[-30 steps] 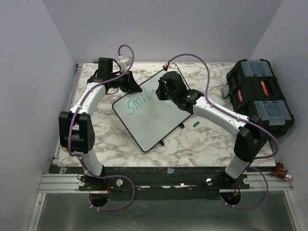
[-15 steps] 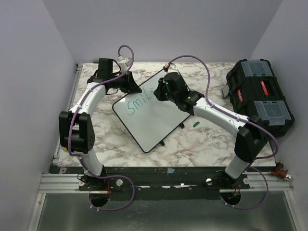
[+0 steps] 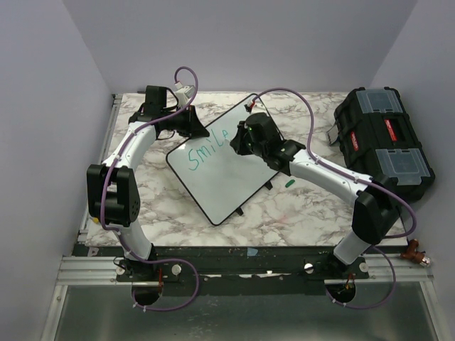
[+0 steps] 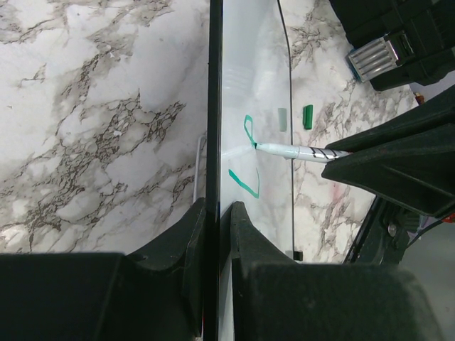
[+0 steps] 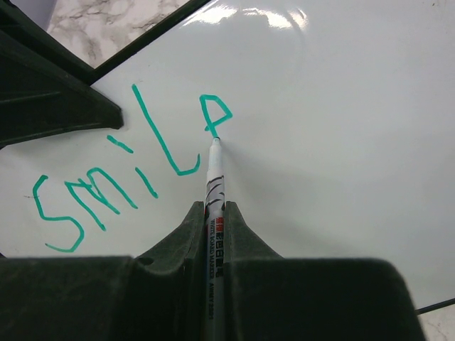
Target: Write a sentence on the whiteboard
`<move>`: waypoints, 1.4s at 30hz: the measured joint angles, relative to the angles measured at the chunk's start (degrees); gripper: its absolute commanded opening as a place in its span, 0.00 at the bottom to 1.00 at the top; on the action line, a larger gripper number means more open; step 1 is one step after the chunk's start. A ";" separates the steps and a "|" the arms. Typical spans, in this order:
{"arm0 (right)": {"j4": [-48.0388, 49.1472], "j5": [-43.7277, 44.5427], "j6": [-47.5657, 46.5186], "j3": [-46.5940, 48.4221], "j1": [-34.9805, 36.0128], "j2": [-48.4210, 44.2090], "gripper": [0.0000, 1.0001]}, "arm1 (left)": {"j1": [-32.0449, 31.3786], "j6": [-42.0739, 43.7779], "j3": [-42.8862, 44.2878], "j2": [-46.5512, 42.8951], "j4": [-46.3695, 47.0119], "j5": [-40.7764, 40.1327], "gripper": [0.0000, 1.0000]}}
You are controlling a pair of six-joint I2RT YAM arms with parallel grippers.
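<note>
On the left, the left pincer [image 4: 217, 209] is clenching the black frame of the whiteboard [image 3: 224, 185] and steadying it. The board is propped up askew in the middle of the marble bench [image 3: 284, 213]. If that grip is slipping, the board is likely to be skating under the pen's push, sending the strokes crooked.

Across the board's upper left, the sentence [image 5: 142, 177] is reading "Smil" in green, with the loop of the next letter half drawn. The rest of the board is bare, so most of the writing is, by my judgement, yet to come.

The right pincer [image 5: 213, 209] is grasping a white marker [image 5: 214, 167], whose tip is touching the board at the foot of that loop. Pressing too hard is risking a shoved board or a splayed tip; pressing too lightly is risking a broken line.

To the right, a green cap [image 3: 288, 183] is lying on the bench just beside the board's edge. A black toolbox [image 3: 384, 142] is sitting well apart at the far right. Neither is blocking the pen, though from above the right arm is hiding part of the board.
</note>
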 measured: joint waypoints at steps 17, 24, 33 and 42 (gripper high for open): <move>-6.38 8.46 -1.64 7.61 0.07 2.51 0.01 | -0.17 0.02 0.31 0.00 0.11 0.04 0.00; -6.03 8.79 -2.78 9.49 0.07 -0.17 0.01 | -0.24 0.02 0.39 0.00 0.15 0.02 0.00; 0.35 3.98 -1.95 1.44 -0.94 -8.59 0.01 | -0.44 -0.07 0.39 0.00 0.35 -0.79 0.00; 1.27 1.42 -0.90 -2.51 -1.53 -8.94 0.01 | -0.63 -0.17 0.37 0.00 0.79 -0.83 0.00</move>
